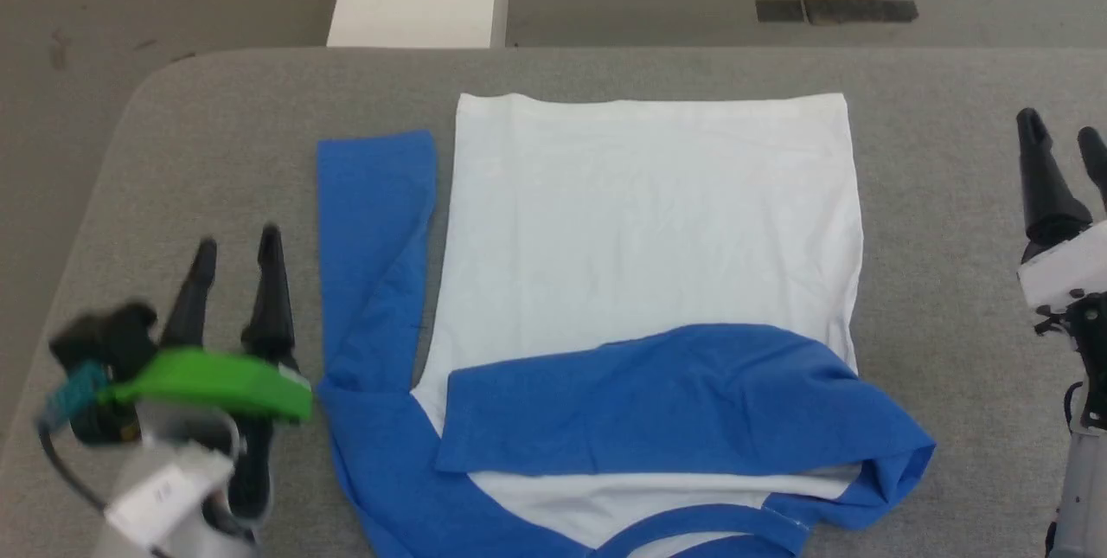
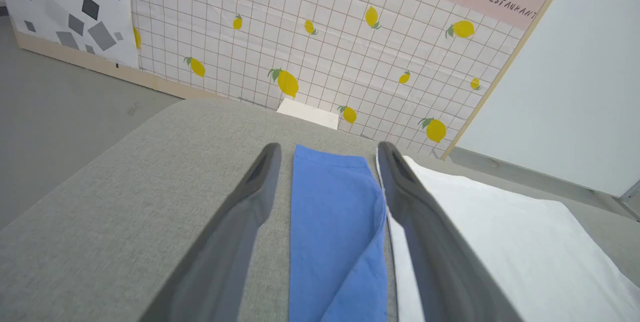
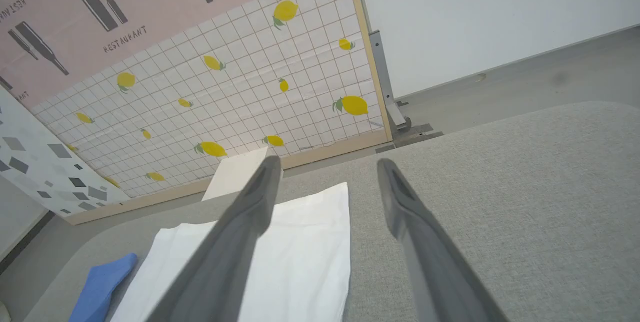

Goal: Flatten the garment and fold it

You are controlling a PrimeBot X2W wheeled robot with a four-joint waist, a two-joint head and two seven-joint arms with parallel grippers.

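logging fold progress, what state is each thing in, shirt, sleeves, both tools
white cotton T-shirt with blue raglan sleeves: spread flat on the grey table, partly folded
blue sleeve on the robot's left: unfolded, lying straight beside the white body
blue sleeve on the robot's right: folded across the white body
left tool: open, empty
right tool: open, empty

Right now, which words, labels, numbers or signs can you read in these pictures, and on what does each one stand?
"RESTAURANT": on the pink poster with dark bottle shapes, seen in both wrist views.
"RES": the same word again on that poster, cut off by the top edge of the right wrist view.
White tag on the left arm: its marks are too blurred to read.
The garment: no text can be seen on it.
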